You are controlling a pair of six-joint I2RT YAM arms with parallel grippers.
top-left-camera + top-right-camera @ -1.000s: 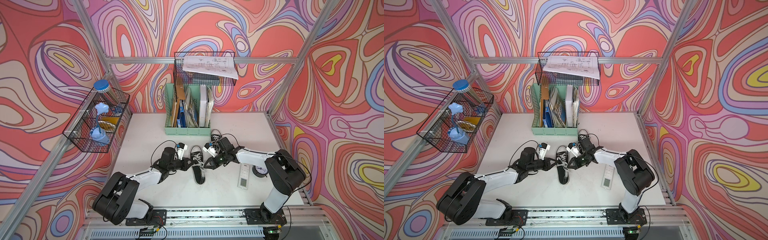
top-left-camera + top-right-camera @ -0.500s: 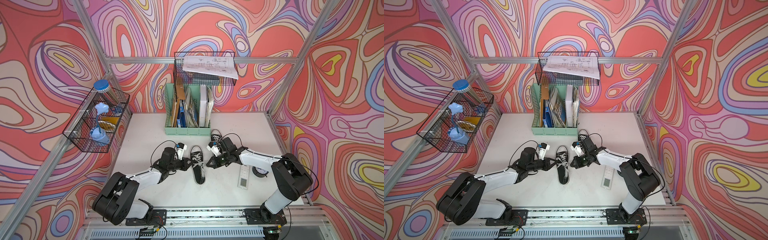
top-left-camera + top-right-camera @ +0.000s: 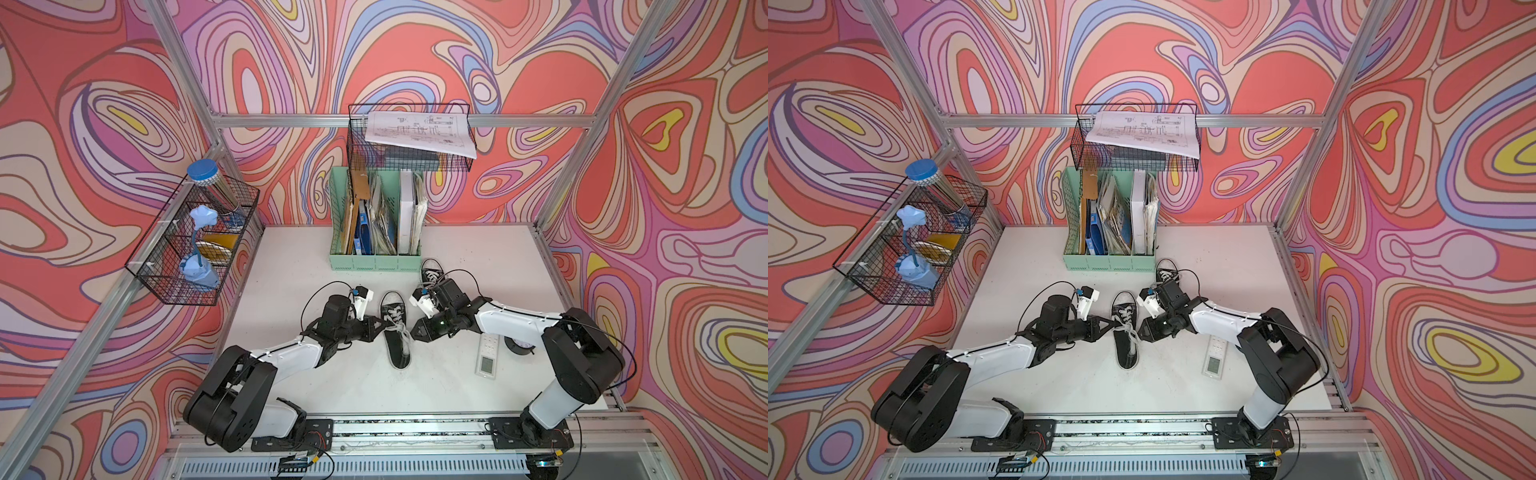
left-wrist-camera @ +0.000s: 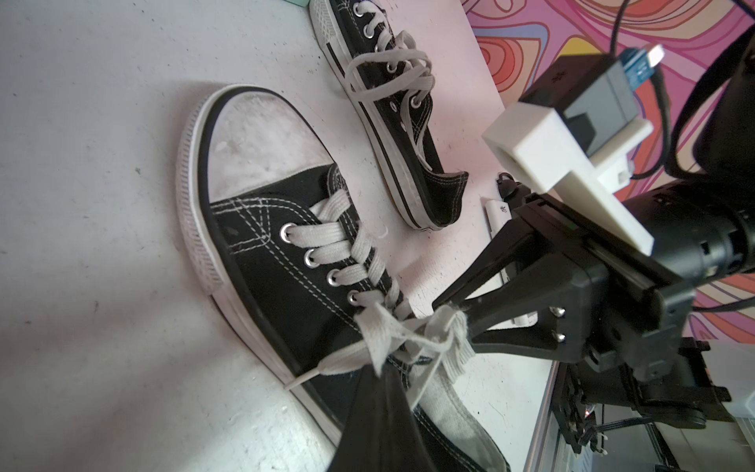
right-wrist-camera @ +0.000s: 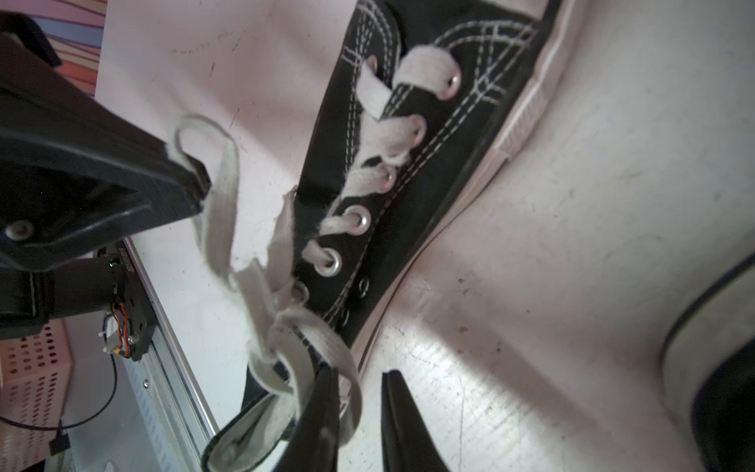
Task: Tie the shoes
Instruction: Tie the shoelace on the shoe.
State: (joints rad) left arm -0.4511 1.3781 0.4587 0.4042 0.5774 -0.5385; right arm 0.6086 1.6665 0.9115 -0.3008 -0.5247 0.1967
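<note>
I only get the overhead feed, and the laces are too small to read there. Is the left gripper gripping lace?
Observer: Yes; the right wrist view shows the left gripper shut on a lace loop.
Operator: And the right gripper?
Observer: Its jaws stand apart; the other loop drapes against one finger, unpinched.
Operator: Any knot?
Observer: The left wrist view shows a knot bunched at the top of the sneaker lacing; finished or not, I cannot tell.

Table (image 3: pixel 291 266) bare left and front of centre shoe (image 3: pixel 397 336). Right: remote (image 3: pixel 487 354), second shoe (image 3: pixel 431 269); file rack (image 3: pixel 374 262) behind.
</note>
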